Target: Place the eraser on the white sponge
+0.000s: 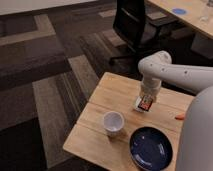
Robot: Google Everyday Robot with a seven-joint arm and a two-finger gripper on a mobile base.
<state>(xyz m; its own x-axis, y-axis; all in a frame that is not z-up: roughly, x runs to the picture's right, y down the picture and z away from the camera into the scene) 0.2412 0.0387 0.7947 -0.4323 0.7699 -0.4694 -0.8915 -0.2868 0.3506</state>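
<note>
Gripper [145, 102] low (arm bent down)

The floor [45, 75] is carpet with big dark and light brown patches. A pale strip of wall [40, 4] runs along the top. A small wooden table [107, 95] made of planks stands on the carpet. Behind it sits a black office chair [131, 25]. A long wooden desk [192, 20] is in the far corner. The gripper [146, 102] hangs low over the small table's far side.
</note>
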